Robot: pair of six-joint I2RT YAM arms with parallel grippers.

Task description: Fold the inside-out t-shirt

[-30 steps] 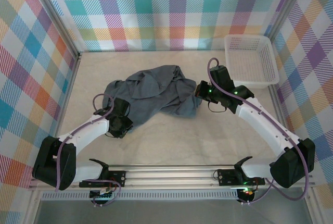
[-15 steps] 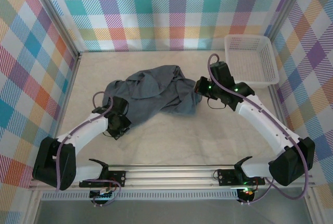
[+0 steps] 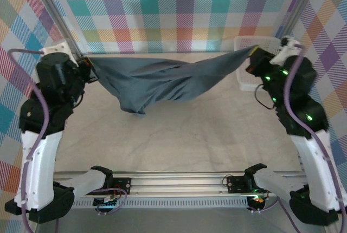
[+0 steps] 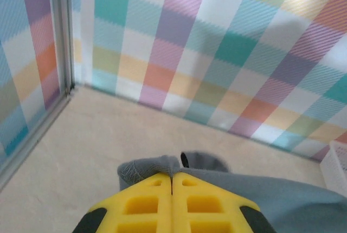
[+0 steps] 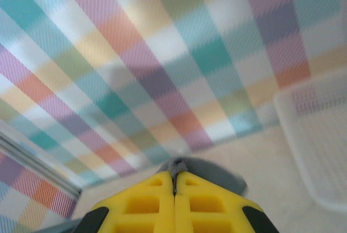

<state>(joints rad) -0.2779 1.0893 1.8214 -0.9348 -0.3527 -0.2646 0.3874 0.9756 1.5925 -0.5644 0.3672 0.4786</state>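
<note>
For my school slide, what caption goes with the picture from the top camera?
A dark grey t-shirt hangs stretched between the left claw and right claw, above the table.

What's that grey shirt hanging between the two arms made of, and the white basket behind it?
Shirt: soft, matte cloth, probably a thin cotton knit. It sags in the middle and falls into loose creases. Basket: looks like stiff white plastic, with a moulded grid of small holes and a firm rim, though the finish is hard to judge.
</note>
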